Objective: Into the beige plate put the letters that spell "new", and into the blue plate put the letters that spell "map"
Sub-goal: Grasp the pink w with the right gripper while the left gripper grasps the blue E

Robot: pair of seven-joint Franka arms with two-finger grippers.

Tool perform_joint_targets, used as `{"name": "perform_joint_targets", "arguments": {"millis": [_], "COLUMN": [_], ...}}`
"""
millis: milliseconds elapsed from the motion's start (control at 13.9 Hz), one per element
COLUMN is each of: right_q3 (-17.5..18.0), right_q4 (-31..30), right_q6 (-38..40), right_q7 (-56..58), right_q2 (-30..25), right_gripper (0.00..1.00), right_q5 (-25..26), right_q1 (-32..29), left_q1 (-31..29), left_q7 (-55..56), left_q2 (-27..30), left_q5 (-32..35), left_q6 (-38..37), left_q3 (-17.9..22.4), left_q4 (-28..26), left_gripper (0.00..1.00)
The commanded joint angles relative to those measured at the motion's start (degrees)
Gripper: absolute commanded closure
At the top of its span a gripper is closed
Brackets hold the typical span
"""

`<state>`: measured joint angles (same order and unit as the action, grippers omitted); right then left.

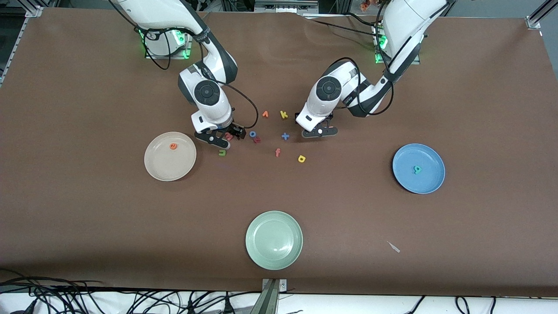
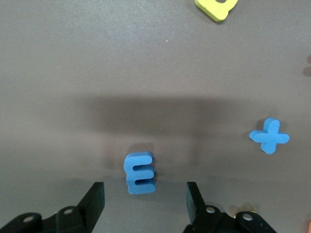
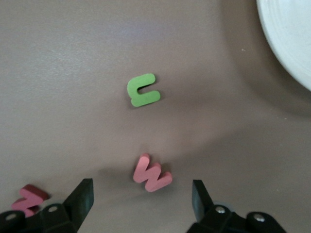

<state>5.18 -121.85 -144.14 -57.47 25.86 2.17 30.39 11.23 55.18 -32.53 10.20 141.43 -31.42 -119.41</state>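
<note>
The blue m (image 2: 140, 173) lies on the table between the fingers of my left gripper (image 2: 145, 195), which is open and low over it without touching. The yellow a (image 1: 301, 158) lies nearer the front camera. My right gripper (image 3: 142, 190) is open and straddles the pink w (image 3: 151, 174), which it does not touch. The green n (image 3: 143, 90) lies just past it, beside the beige plate (image 1: 161, 168), which holds the orange e (image 1: 173, 146). The blue plate (image 1: 429, 179) holds the teal p (image 1: 417, 169).
Between the two grippers lie an orange v (image 1: 265, 114), a yellow k (image 1: 284, 114), a blue o (image 1: 253, 134), a red letter (image 1: 257, 140), a blue plus (image 1: 285, 136) and a red-orange f (image 1: 277, 152). A pale green plate (image 1: 273, 239) sits near the front edge.
</note>
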Motion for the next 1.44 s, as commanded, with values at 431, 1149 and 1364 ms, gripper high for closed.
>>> {"name": "perform_joint_targets", "arguments": {"millis": [431, 1149, 1364], "right_q3": [-0.9, -0.9, -1.1], "right_q4": [-3.6, -3.8, -3.8], "right_q6": [-5.5, -5.7, -5.7], "right_q7": [-1.1, -1.0, -1.0], "right_q2": [-0.1, 0.1, 0.1], "right_gripper": [0.21, 0.5, 0.58], "right_q5": [1.0, 1.9, 2.0], "right_q1": [0.6, 0.6, 0.6], "left_q1": [0.8, -2.9, -9.3], "left_q7": [1.3, -14.2, -29.1], "left_q2": [-2.5, -2.5, -2.4], "left_q5": [5.3, 4.7, 5.2], "left_q6": [-0.9, -28.9, -37.0], "left_q3": [1.2, 1.2, 1.2], "left_q4": [2.0, 17.9, 22.0], "left_gripper": [0.74, 1.0, 1.0]}}
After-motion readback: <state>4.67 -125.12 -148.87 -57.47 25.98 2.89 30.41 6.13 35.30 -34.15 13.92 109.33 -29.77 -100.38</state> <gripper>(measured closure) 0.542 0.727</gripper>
